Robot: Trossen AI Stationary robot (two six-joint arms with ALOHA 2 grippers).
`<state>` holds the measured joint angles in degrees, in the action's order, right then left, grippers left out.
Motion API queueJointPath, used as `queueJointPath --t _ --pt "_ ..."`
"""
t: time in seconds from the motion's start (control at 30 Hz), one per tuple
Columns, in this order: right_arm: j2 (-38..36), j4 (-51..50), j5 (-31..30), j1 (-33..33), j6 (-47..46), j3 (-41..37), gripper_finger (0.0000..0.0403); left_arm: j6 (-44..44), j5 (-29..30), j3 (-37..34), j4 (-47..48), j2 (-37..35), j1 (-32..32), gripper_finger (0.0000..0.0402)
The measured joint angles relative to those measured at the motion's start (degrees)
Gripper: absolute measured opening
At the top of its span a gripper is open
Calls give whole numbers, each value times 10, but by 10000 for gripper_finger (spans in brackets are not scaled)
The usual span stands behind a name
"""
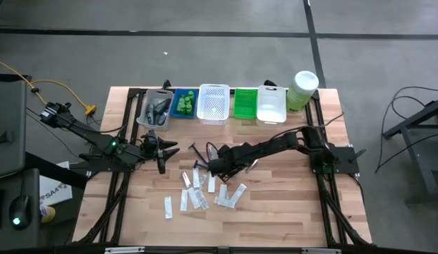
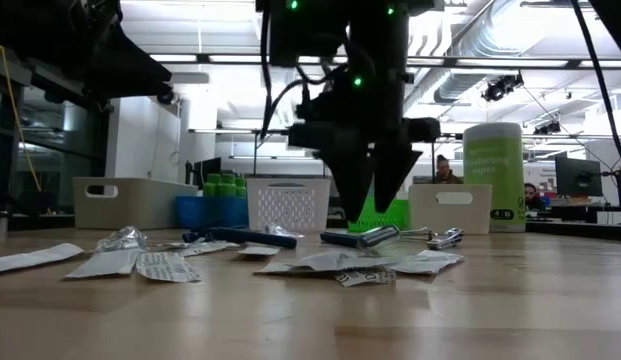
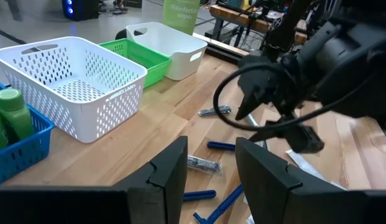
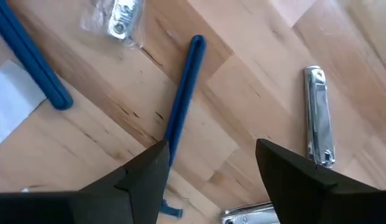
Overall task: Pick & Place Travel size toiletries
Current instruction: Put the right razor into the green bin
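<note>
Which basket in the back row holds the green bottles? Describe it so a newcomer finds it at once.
Start from the row of baskets along the table's far edge. The blue basket is second from the left-arm end, between a clear basket of dark items and a white basket. Only it is blue and holds green bottles.

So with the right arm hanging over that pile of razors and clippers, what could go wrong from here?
The right tool is open above a blue razor, with a silver nail clipper close beside it, so closing could catch both. The razor lies flat on the table, so the fingertips might scrape the wood or slide off it. The left tool, open nearby, faces the same pile, so the arms may crowd each other.
</note>
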<state>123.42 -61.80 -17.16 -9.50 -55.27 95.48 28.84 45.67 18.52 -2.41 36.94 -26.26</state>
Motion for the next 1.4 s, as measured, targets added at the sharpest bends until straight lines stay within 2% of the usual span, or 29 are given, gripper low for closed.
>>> queueJointPath --t 0.27,0.43,0.7,0.93,1.13,1.4 --pt "2 9 14 -18 -5 -2 234 0 0 0 0 0 0 136" --pt "1 27 10 -25 -31 -36 234 0 -1 0 0 0 0 136" --pt "1 67 30 -14 -15 -49 231 0 -2 0 0 0 0 136" --pt "1 76 58 -13 8 -51 184 2 -2 0 5 0 0 136" --pt "-4 122 87 -13 13 -90 137 2 -2 0 6 0 0 136" --pt "-3 139 91 -12 22 -106 100 4 -2 0 9 0 0 136"
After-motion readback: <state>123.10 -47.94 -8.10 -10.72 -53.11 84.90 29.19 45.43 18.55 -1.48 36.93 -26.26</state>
